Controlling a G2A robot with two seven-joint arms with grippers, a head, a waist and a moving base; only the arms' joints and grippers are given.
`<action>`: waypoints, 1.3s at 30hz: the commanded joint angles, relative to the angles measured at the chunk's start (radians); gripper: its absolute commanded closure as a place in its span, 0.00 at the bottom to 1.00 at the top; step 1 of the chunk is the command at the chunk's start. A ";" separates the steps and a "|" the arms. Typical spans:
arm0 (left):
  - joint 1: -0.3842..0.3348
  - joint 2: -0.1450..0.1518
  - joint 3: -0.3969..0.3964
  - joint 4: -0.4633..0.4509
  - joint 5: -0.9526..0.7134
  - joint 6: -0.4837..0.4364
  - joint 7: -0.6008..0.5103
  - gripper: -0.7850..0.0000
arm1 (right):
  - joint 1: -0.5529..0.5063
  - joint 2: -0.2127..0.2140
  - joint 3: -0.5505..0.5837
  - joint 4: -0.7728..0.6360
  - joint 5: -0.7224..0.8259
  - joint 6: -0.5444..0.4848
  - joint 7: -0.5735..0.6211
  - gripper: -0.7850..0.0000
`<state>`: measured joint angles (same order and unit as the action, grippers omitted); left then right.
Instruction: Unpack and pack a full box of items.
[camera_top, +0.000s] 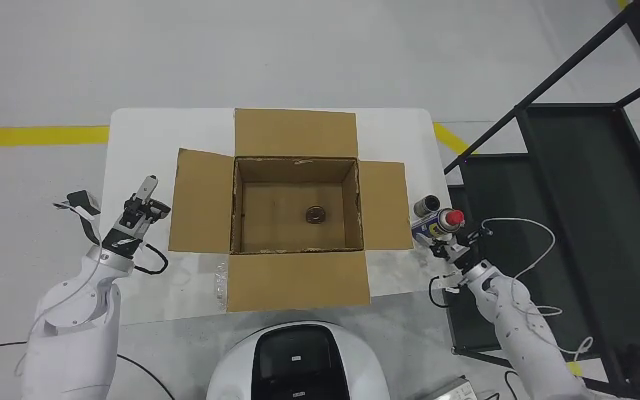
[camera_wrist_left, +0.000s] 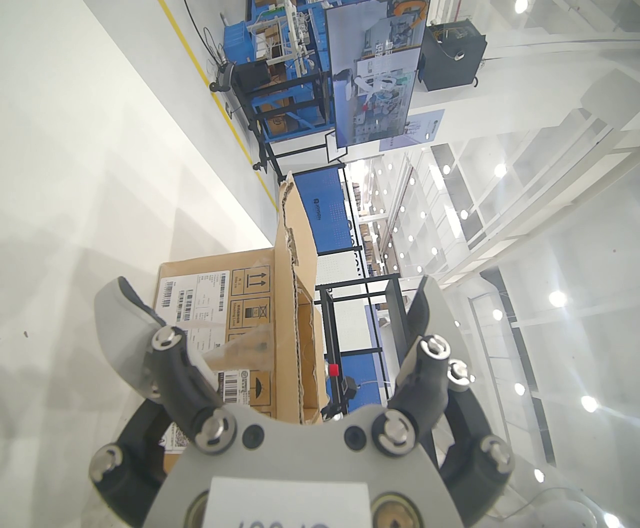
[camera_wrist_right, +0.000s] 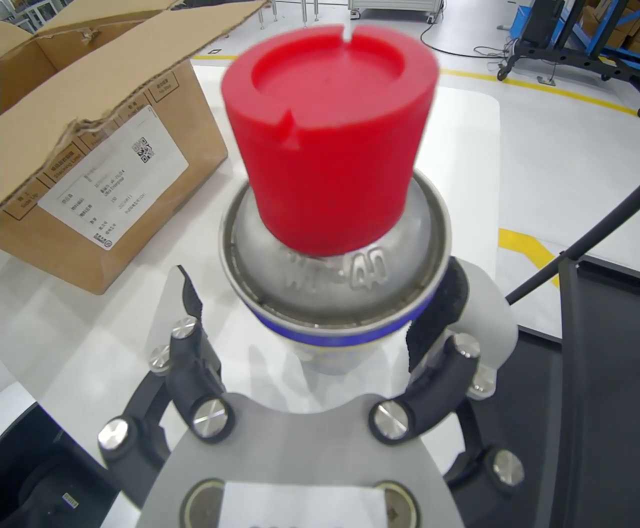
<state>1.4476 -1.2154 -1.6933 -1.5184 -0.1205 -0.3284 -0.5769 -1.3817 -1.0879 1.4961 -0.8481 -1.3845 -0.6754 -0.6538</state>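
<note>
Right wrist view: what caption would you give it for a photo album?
Right gripper around a red-capped spray can, beside the open cardboard box on the white table.

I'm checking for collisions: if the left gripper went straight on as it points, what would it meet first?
The left gripper would likely pass to the left of the cardboard box, over the table, and meet nothing close; depth is unclear.
</note>
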 joint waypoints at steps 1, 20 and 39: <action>0.000 0.000 0.000 0.000 0.000 0.000 0.000 0.00 | 0.010 -0.001 -0.007 0.015 0.000 -0.001 -0.006 0.85; 0.000 0.000 0.000 0.000 0.000 0.000 0.000 0.00 | -0.011 0.016 0.012 -0.017 -0.010 -0.039 -0.147 1.00; 0.000 0.000 0.000 0.000 0.000 0.000 0.000 0.00 | -0.313 0.068 0.207 -0.886 -0.005 -0.056 0.212 1.00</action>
<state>1.4476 -1.2154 -1.6933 -1.5184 -0.1205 -0.3284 -0.5769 -1.7019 -1.0198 1.7147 -1.6984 -1.3883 -0.7296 -0.4825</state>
